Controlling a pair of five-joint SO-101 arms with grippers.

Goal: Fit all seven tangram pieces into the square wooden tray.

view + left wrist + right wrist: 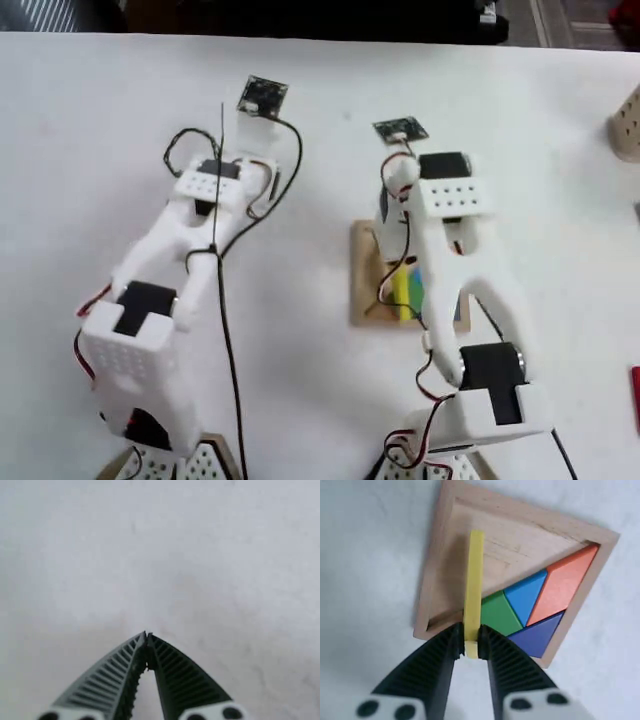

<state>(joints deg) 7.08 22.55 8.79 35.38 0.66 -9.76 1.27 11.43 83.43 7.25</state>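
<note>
The right gripper (pixel 470 636) is pinching the yellow piece (pixel 476 580) by one end, holding it on edge so that only its thin side is facing the wrist camera. The piece is hanging over the open part of the wooden tray (pixel 530 514), just beside the green piece (pixel 495 615). The blue piece (pixel 525 592), the orange piece (pixel 562 587) and the dark blue piece (pixel 537 637) are lying flat and filling one side of the tray.

The risk is lying in that edge-on hold. If let go upright, the yellow piece is likely to topple either way, landing across the green piece or propped on the rim instead of seating flat. Gripped at one end only, it could also pivot in the pinch. Pressing down misaligned could shove the tray across the table (pixel 300 400).

The left gripper (pixel 146 640) is resting pressed together and empty, well apart from the tray.
</note>
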